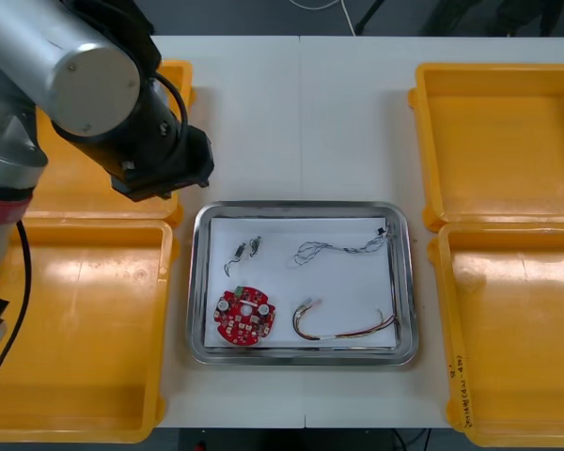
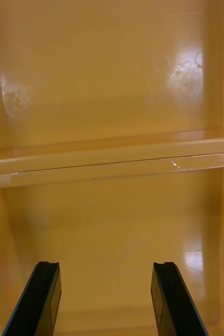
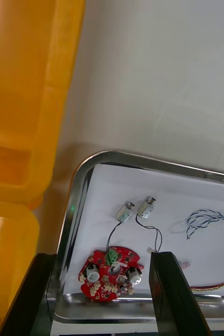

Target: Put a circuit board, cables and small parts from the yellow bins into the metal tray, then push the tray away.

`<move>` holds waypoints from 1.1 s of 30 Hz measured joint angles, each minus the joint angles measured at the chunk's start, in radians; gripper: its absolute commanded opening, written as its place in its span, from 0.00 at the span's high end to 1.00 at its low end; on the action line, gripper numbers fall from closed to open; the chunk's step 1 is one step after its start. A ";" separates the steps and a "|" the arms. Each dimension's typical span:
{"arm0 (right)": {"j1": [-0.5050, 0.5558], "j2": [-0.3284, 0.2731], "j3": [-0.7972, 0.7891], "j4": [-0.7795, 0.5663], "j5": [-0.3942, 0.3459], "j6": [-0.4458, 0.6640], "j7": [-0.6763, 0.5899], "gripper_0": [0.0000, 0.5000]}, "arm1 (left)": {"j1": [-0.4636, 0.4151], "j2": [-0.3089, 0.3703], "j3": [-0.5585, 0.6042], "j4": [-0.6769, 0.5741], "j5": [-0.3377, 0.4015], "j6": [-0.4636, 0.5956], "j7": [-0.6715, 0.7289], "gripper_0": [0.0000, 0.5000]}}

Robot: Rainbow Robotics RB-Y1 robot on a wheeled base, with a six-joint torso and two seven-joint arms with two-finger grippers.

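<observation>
Tray [image 1: 303, 206] at table centre, long side running left to right. Inside lie a red circuit board [image 1: 244, 317] in the near-left corner, small metal parts [image 1: 249, 249], a blue-and-white cable [image 1: 343, 248] and a red-and-yellow cable [image 1: 348, 327]. My left gripper [image 3: 104, 257] hovers just off the far-left corner, fingers spread, empty. My right gripper [image 2: 105, 265], likewise spread and empty, hangs over the right-hand yellow bins [image 1: 508, 141]. Loading looks finished. Next, I judge, fingers must meet the near rim and push the tray away.

The table [image 1: 301, 113] carries four yellow bins [image 1: 503, 141], two at each side. The metal tray [image 1: 302, 356] lies between them, just beside the near bins.
</observation>
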 measured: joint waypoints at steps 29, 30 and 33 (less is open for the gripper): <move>-0.030 0.000 0.110 -0.145 -0.055 -0.009 0.000 0.00 | 0.129 0.292 0.288 -0.017 0.221 0.003 -0.485 0.00; -0.039 0.000 0.130 -0.150 -0.055 -0.009 0.000 0.00 | 0.146 0.294 0.300 -0.021 0.221 0.003 -0.525 0.00; -0.068 0.000 0.182 -0.168 -0.064 -0.009 0.000 0.00 | 0.192 0.299 0.329 -0.032 0.221 0.003 -0.580 0.00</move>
